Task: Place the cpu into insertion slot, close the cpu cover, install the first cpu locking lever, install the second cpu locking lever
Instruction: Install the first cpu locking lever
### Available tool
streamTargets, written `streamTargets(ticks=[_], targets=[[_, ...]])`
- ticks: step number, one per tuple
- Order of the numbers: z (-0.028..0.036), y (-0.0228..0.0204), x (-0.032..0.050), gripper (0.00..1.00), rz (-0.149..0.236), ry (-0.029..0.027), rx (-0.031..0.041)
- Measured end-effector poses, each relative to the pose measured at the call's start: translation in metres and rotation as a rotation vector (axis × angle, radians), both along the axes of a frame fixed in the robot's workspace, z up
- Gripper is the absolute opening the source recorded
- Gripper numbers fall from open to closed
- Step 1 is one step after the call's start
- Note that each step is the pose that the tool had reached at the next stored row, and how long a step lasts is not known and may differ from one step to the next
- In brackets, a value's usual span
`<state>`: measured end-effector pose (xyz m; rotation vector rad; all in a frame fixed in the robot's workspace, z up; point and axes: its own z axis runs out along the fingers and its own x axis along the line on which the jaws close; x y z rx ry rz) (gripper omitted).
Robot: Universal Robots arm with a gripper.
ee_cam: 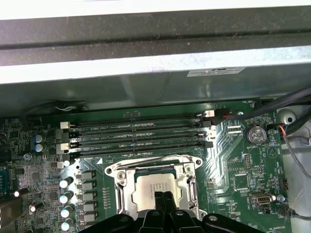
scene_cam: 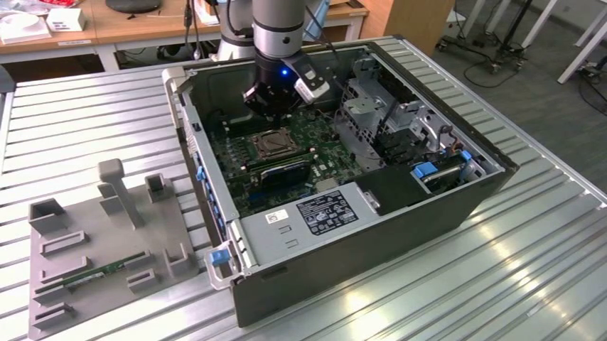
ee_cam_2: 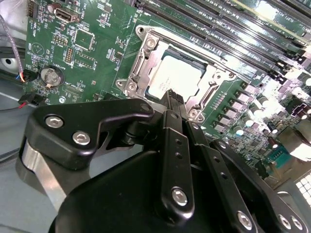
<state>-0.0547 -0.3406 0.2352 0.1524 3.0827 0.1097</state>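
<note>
Hovering our tool right over the cpu, fingers pinched together on nothing, chip sitting in the slot with the cover down. Risk: pushing off-center could scrape the chip or skip the lever.

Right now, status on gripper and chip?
Black gripper shut, empty, over the socket. Pale silver square cpu seated in the silvery-rimmed insertion slot, silvery frame cover down. Nothing in the way.
</note>
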Motion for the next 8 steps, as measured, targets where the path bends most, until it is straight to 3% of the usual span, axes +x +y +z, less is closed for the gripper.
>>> streamTargets(ticks=[8], targets=[[0.0020, 0.0000, 0.0000, 0.11, 0.000, 0.0001, -0.0001]])
